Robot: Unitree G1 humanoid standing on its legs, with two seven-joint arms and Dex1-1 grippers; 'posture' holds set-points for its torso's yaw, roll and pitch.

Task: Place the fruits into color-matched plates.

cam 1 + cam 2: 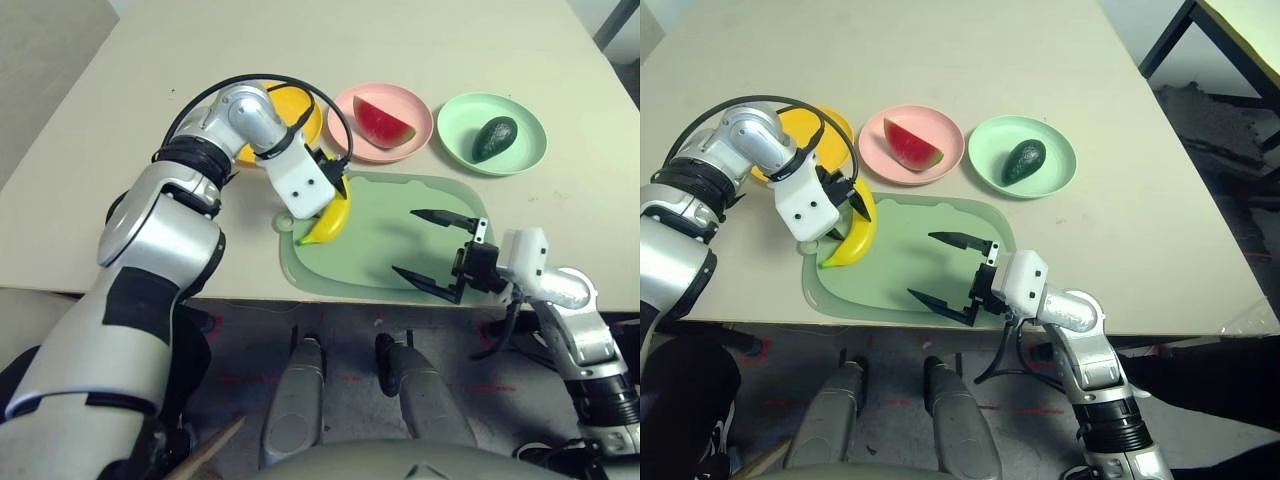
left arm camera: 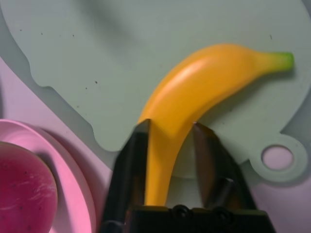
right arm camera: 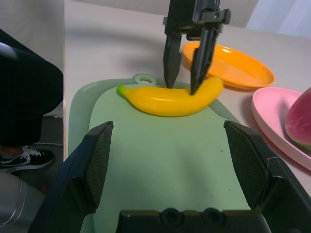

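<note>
The banana [image 1: 328,222], yellow and curved with a green tip, lies flat on the pale green mat [image 1: 390,250] near its handle hole, its stem end farthest from the plates. The red watermelon wedge [image 1: 382,123] with green rind sits in the pink plate [image 1: 345,108], the middle of the 3. The dark green oval avocado [image 1: 494,138] rests in the mint green plate [image 1: 455,122], at the right end of the row. The yellow-orange plate [image 1: 290,104] stands at the left end, just beyond the mat's corner, with no fruit visible in it.
</note>
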